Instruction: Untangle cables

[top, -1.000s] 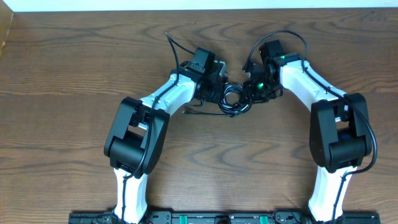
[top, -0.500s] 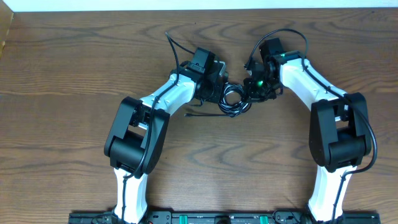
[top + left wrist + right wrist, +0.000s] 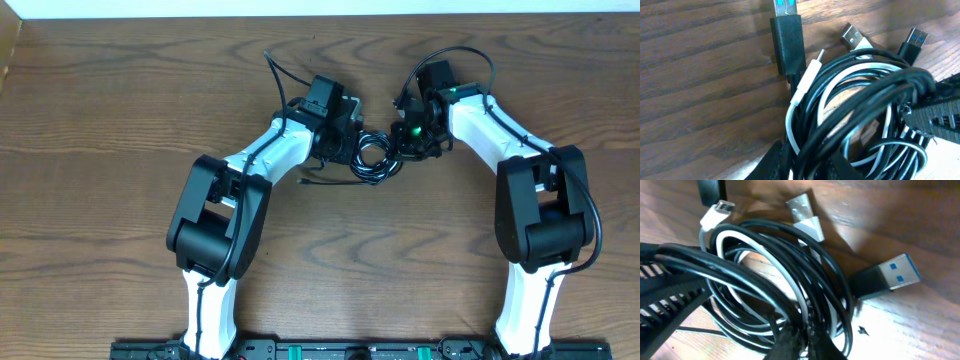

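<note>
Loose black tail (image 3: 322, 182) lies at 7 o'clock of the coil. Cables (image 3: 372, 160) sit on the table's (image 3: 120, 150) far half: light, floppy, snag-prone. Left gripper (image 3: 350, 150) pinches strands at 9 o'clock, right gripper (image 3: 400, 142) at 3. Better hold, I'd say: the stiff blue-tongued plug (image 3: 885, 280).

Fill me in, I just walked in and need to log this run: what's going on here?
Two robot arms are working a tangled bundle of cables at the middle of the wooden table. The left arm and the right arm each have jaws closed on strands from opposite sides. Black loops and one white cable are wound together, plugs poking out; nothing is separated yet.
</note>
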You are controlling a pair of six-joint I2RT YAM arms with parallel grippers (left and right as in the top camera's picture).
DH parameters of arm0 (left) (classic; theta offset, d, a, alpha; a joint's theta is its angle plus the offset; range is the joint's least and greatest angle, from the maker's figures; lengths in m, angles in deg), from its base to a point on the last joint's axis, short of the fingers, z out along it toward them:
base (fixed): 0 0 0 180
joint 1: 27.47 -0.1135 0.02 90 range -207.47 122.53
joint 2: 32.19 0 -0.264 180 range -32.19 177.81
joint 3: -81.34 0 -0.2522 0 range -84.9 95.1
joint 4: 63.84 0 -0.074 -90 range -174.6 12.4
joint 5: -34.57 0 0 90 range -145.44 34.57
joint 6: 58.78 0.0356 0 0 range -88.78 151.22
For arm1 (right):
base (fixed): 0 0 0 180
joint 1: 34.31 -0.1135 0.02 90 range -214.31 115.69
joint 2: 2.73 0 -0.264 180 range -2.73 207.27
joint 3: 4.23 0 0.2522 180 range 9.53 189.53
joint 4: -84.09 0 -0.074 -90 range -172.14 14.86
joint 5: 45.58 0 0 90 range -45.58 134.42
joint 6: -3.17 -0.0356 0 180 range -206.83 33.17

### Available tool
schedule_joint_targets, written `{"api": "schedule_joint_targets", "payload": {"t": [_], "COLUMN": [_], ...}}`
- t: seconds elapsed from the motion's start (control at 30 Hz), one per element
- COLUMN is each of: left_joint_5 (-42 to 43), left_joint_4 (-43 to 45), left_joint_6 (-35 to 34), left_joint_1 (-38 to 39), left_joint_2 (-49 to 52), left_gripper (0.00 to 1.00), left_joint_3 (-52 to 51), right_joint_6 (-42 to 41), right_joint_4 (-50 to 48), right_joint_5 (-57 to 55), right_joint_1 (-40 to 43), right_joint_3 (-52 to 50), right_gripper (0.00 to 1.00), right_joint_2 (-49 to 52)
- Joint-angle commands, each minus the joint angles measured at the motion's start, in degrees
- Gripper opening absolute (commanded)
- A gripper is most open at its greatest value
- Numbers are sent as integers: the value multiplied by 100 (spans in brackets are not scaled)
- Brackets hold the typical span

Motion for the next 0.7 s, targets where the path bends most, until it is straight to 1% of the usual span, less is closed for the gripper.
{"api": "schedule_joint_targets", "payload": {"t": [0.0,0.03,0.13,0.2,0.27,0.47,0.6,0.67], "left_joint_5": [-9,-9,-7,-9,-7,-7,-7,-7], "left_joint_4": [-15,-15,-15,-15,-15,-17,-17,-17], "left_joint_6": [59,57,57,57,57,57,57,57], "left_joint_1": [15,15,15,15,15,15,15,15], "left_joint_2": [151,151,151,151,151,151,151,151], "left_gripper": [22,22,22,22,22,22,22,22], "left_joint_3": [37,37,37,37,37,37,37,37], "right_joint_6": [179,188,538,807,951,949,953,1062], "right_joint_4": [63,146,614,883,938,988,1161,1482], "right_joint_5": [382,376,380,387,431,531,564,595], "right_joint_1": [44,55,92,92,70,4,4,9], "right_joint_3": [149,210,479,619,638,656,658,706], "right_gripper": [14,18,23,23,22,18,18,19], "right_joint_2": [144,142,114,111,114,111,111,111]}}
